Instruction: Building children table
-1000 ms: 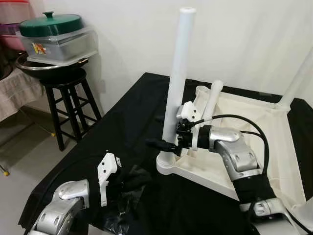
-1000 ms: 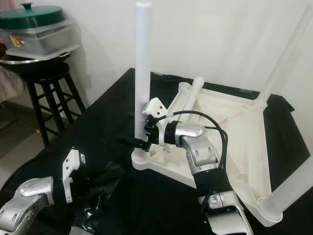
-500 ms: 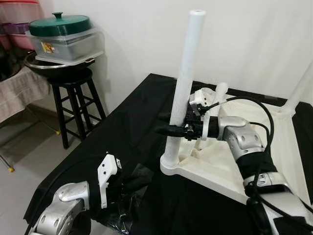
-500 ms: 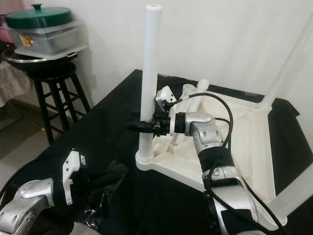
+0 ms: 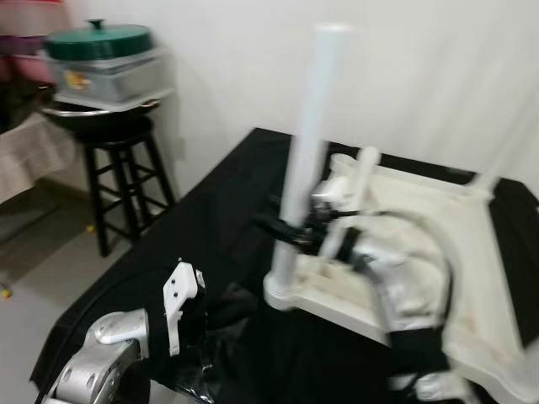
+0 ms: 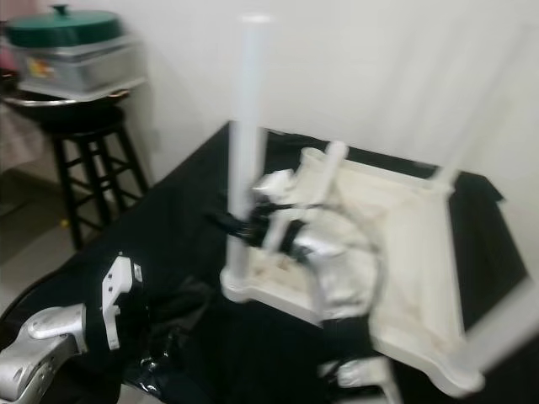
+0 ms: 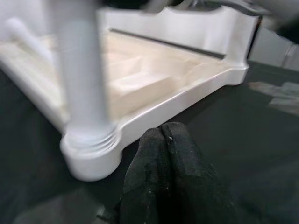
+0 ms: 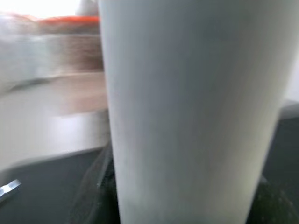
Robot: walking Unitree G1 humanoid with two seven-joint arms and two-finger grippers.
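A white children's table [image 5: 421, 215] lies upside down on a black-covered surface. One white leg [image 5: 310, 126] stands upright in its near-left corner socket [image 7: 91, 149]. My right gripper [image 5: 285, 229] is shut on the lower part of this leg, one black finger on each side; in the right wrist view the leg [image 8: 187, 107] is very close. A second leg [image 5: 352, 189] leans inside the frame. My left gripper [image 7: 162, 133] is shut and holds nothing. It sits low, in front of the socket corner, by crumpled black plastic [image 5: 232, 324].
A black stool [image 5: 118, 156] at the left holds a metal bowl and a clear box with a green lid [image 5: 99, 40]. The black surface drops off to the floor [image 5: 42, 261] on that side. More table legs [image 6: 497, 324] rise blurred at the right.
The whole picture has shifted and blurred, so the camera moved. My right gripper stays on the upright leg, with its forearm now lower. The left arm keeps its place.
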